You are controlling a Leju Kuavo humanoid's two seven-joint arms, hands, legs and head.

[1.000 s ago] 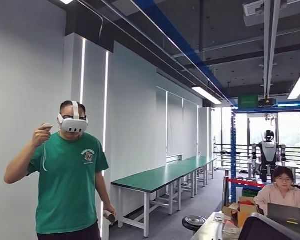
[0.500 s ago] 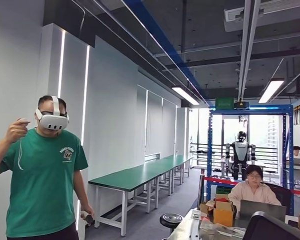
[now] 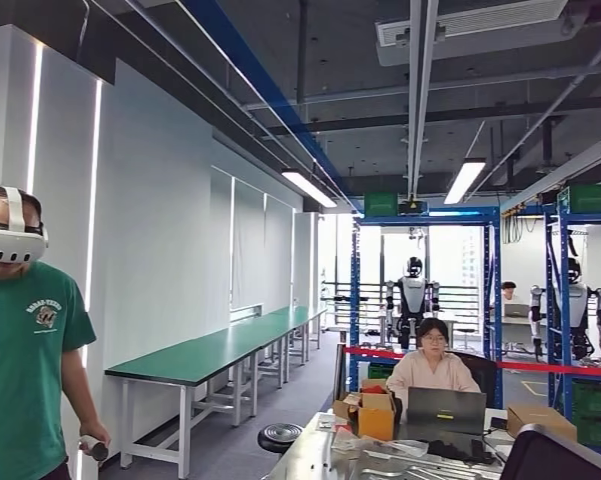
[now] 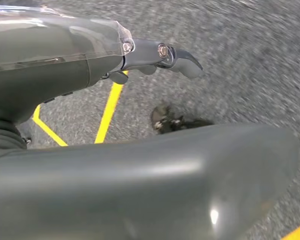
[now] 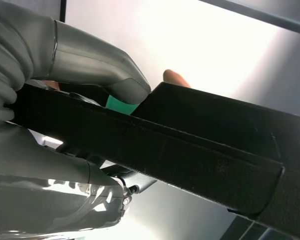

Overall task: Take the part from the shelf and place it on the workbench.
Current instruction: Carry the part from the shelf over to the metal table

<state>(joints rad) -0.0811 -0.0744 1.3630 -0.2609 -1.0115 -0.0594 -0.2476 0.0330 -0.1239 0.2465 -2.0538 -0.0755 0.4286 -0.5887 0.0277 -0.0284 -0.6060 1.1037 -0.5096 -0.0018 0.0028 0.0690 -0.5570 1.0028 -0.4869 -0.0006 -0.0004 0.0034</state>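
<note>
In the right wrist view my right hand point(image 5: 54, 125) grips a long flat black part point(image 5: 201, 145), the thumb on one face and the fingers under the other. The part runs out past the hand. A dark curved edge point(image 3: 557, 455) at the lower right corner of the head view may be that part. In the left wrist view my left hand point(image 4: 114, 165) hangs over grey floor with yellow lines, fingers apart and nothing in it. Long green workbenches point(image 3: 206, 352) stand along the white wall ahead on the left. Blue shelf racks point(image 3: 425, 216) stand further back.
A person in a green shirt and white headset point(image 3: 21, 340) stands at the left edge, holding a controller. Another person point(image 3: 430, 370) sits with a laptop at a cluttered metal table point(image 3: 312, 455) with cardboard boxes. A black stool point(image 3: 280, 437) and red barrier tape point(image 3: 538, 368) lie ahead.
The whole picture has swung to the right: the standing person has slid to the left edge, and the blue racks and the seated person now sit near the middle.
</note>
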